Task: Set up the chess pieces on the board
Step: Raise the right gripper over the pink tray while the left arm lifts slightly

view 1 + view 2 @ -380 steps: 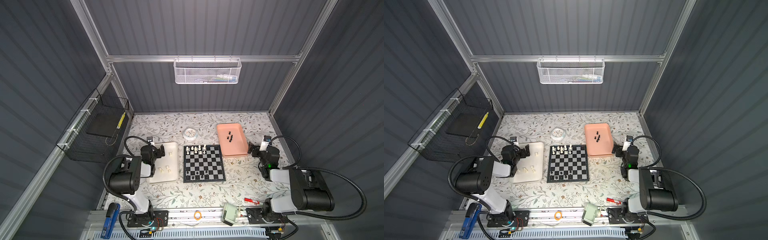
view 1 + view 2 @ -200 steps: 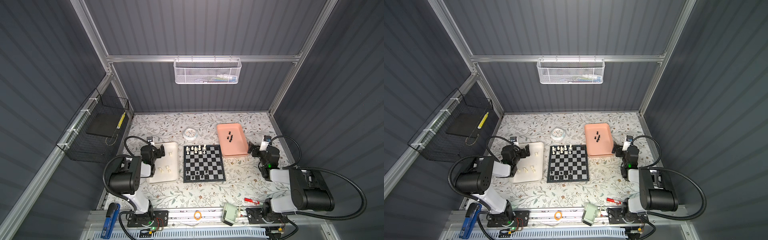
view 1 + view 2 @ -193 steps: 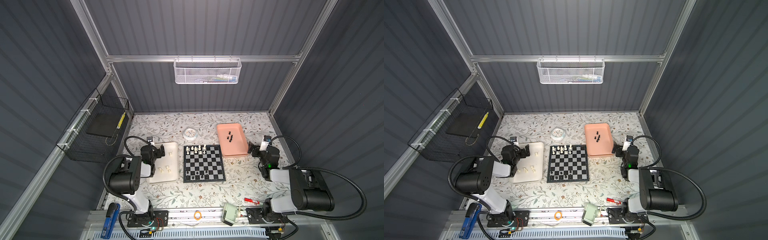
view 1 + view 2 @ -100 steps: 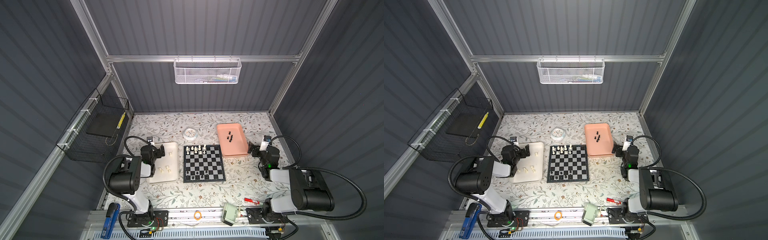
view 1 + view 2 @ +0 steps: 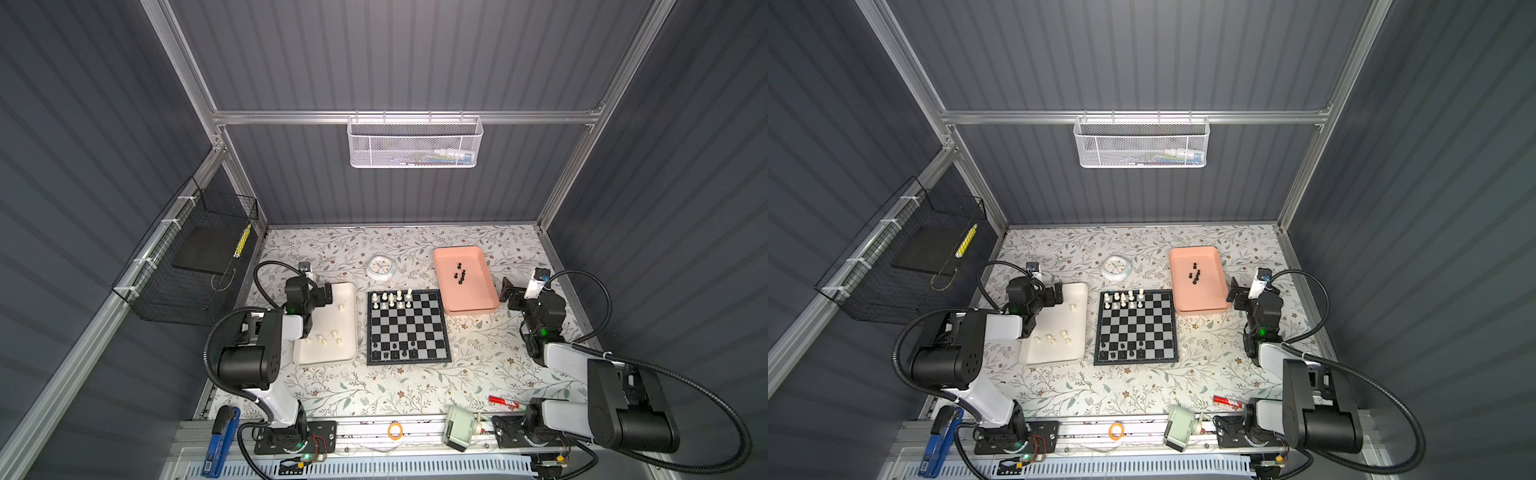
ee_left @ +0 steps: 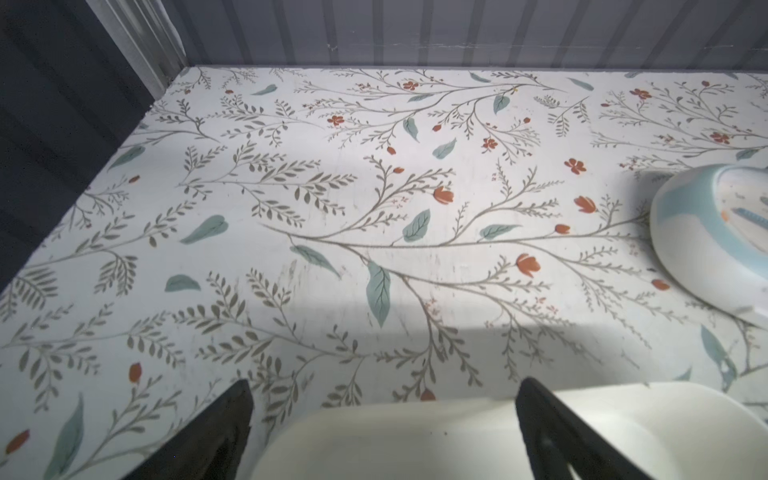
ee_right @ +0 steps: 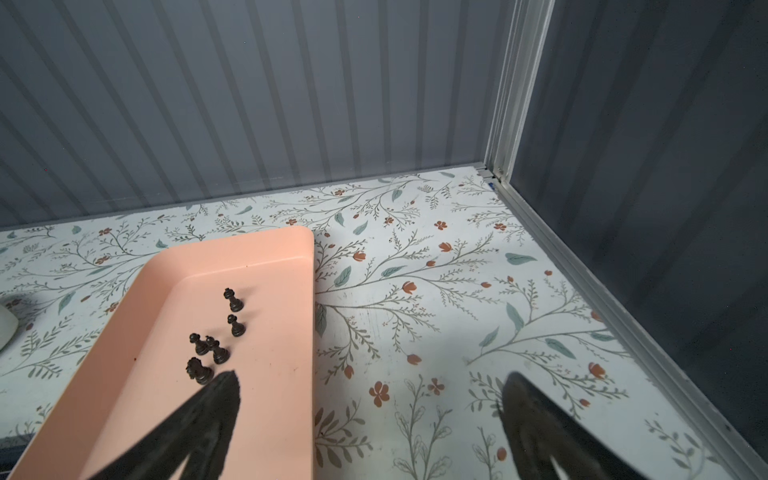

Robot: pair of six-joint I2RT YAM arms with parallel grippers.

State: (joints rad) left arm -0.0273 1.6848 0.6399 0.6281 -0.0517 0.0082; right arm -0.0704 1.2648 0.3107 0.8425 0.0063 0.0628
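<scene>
The small square chessboard with black and silvery-grey checks [image 5: 408, 327] is found at the centre of a top view, flat on the floral-patterned desk [image 5: 374, 386], its sides running roughly parallel with the frame edges. Cream-white plastic chessmen [image 5: 392, 300] are noted in its two upper rows and black plastic chessmen [image 5: 395, 349] in its two lower rows, both ranks incomplete. Loose cream-white pieces [image 5: 328, 338] lie on the white rectangular tray [image 5: 351, 291] left of the board; five black pieces [image 7: 214, 338] stand upright, long axes vertical, in the pink rectangular tray [image 7: 270, 266], which is seen upper right of the board in both top views. The left gripper [image 5: 322, 296] is held over the upper left part of the white tray, jaws wide and empty. The right gripper [image 5: 510, 295] is held just right of the pink tray, jaws likewise wide and empty, one finger [image 7: 208, 415] over the tray in the wrist view. The step in hand is judged to be a pick from a tray. The black pieces are closely clustered; an outlying piece is best approached from above, the jaws narrowed beforehand so neighbours are not toppled, and the piece is best gripped low on its stem and kept vertical.
</scene>
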